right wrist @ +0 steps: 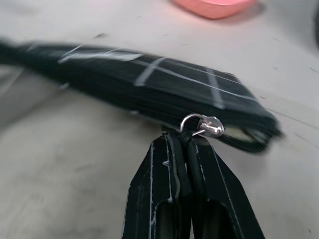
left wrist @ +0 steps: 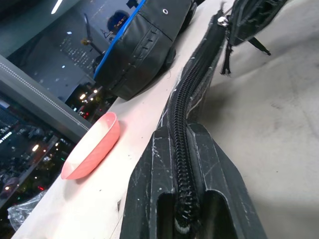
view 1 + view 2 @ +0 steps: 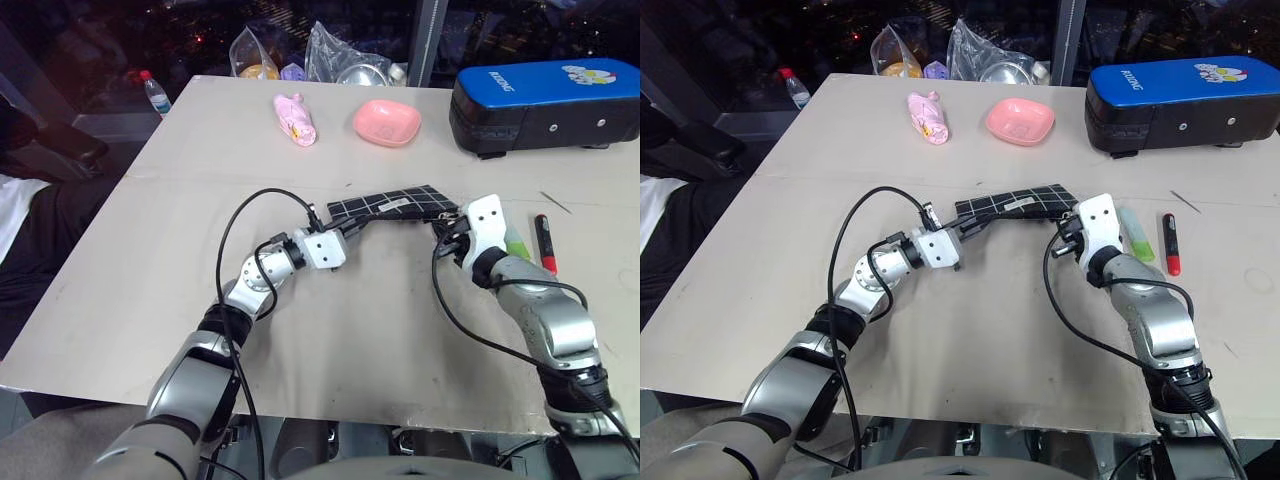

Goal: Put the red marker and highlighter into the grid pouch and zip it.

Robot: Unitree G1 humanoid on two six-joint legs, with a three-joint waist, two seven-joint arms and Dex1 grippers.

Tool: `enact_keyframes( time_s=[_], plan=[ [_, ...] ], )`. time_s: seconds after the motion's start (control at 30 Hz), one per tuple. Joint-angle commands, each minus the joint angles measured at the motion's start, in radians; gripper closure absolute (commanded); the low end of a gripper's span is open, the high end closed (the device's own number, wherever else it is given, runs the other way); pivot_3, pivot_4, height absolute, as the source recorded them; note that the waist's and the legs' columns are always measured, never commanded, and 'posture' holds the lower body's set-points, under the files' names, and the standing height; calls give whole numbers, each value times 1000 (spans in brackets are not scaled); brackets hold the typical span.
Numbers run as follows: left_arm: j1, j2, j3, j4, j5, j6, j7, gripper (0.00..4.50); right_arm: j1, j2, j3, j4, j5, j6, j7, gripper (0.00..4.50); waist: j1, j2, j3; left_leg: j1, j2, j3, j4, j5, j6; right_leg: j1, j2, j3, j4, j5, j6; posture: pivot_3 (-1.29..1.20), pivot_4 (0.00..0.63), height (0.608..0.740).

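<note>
Grid pouch [image 3: 1015, 206], flat black fabric with white lines, lies mid-worktop [image 3: 970, 330]; left hand [image 3: 345, 232] clenches its zipper edge, right hand [image 1: 185, 137] pinches the pull cord. Slim red marker [image 3: 1171, 243] and light-green highlighter [image 3: 1136, 233] lie outside beside it. Unzipping comes next, I judge.

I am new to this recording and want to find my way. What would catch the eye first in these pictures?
At the table's middle, the flat black fabric pouch with white grid lines is held at both ends: the left pincer is shut on its zipper edge, the right pincer on its dark pull cord. The slim black-and-red marker and the light-green highlighter lie on the table, right of the right arm, not yet inside.
</note>
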Motion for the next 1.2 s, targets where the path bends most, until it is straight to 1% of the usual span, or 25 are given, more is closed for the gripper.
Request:
enact_keyframes(
  time_s=[0.03, 0.17, 0.3, 0.43, 0.6, 0.83, 1.0, 1.03, 1.13, 1.17, 1.2],
  plan=[
    [-20, -8, -6, -43, 9, -7, 14, 4461, -33, -20, 59, -28, -41, -58, 57, 4500, 0, 0, 0, 0, 0, 0, 0, 0, 0, 0, 0, 0, 0, 0, 0, 0, 150, 688],
    [-20, -11, -21, -54, 25, -15, 12, 4461, -66, -8, 88, -15, -64, -71, 82, 4500, 0, 0, 0, 0, 0, 0, 0, 0, 0, 0, 0, 0, 0, 0, 0, 0, 150, 688],
    [-10, -17, -47, -80, 43, -27, -2, 4461, -124, -14, 149, 6, -110, -93, 130, 4500, 1, 0, 0, 0, 0, 0, 0, 0, 0, 0, 0, 0, 0, 0, 0, 0, 150, 688],
    [-3, -20, -58, -97, 46, -19, 4, 4461, -144, 3, 160, 10, -117, -92, 151, 4500, 2, 0, 0, 0, 0, 0, 0, 0, 0, 0, 0, 0, 0, 0, 0, 0, 150, 688],
    [-11, -28, -61, -90, 53, -13, 13, 4461, -179, -13, 227, 9, -156, -115, 225, 4500, 0, 0, 0, 0, 0, 0, 0, 0, 0, 0, 0, 0, 0, 0, 0, 0, 150, 688],
    [-17, -37, -58, -77, 66, -3, 25, 4461, -189, -46, 289, -22, -181, -145, 335, 4500, 2, 0, 0, 0, 0, 0, 0, 0, 0, 0, 0, 0, 0, 0, 0, 0, 150, 688],
    [-23, -49, -59, -70, 71, 3, 30, 4461, -175, -37, 285, -40, -187, -128, 345, 4500, 2, 0, 0, 0, 0, 0, 0, 0, 0, 0, 0, 0, 0, 0, 0, 0, 150, 688],
    [-25, -50, -58, -68, 71, 4, 31, 4500, -173, -33, 279, -42, -184, -122, 343, 3912, 2, 0, 0, 0, 0, 0, 0, 0, 0, 0, 0, 0, 0, 0, 0, 0, 150, 688],
    [-29, -54, -52, -61, 67, 15, 40, 4500, -142, -55, 236, -85, -152, -85, 364, 2796, 5, 0, 0, 0, 0, 0, 0, 0, 0, 0, 0, -1, 0, 0, 0, 0, 150, 688],
    [-30, -55, -48, -59, 61, 21, 41, 4500, -118, -68, 204, -109, -138, -71, 365, 2173, 5, 0, 0, 0, 0, 0, 0, 0, 0, 0, 0, -1, 0, 0, 0, 0, 150, 688],
    [-29, -56, -42, -60, 53, 29, 40, 4500, -73, -92, 138, -158, -75, -17, 389, 1711, 6, 0, 0, -1, 0, 0, 0, 0, 0, 0, 0, -1, -1, 0, 0, 0, 150, 688]
  ],
)
